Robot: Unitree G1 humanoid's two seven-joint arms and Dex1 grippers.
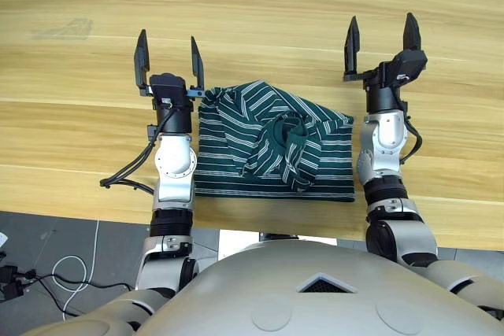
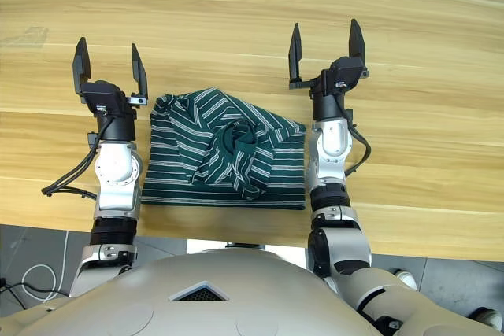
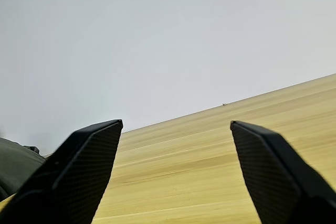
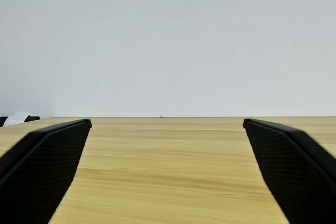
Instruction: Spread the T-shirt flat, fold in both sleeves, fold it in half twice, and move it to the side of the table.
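Two empty wide-spread tools: left tool [image 1: 168, 46], right tool [image 1: 382, 29], flank crumpled T-shirt [image 1: 268, 155]; long axis left-right, straight edge nearside.

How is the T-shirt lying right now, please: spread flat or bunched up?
Bunched up. The T-shirt sits in a compact, rumpled heap on the table, fabric twisted over its middle, no sleeve laid out.

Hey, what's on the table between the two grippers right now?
In the left eye view, bare wooden table stretches between the left gripper and right gripper. The bunched striped T-shirt lies nearer the robot than that stretch.
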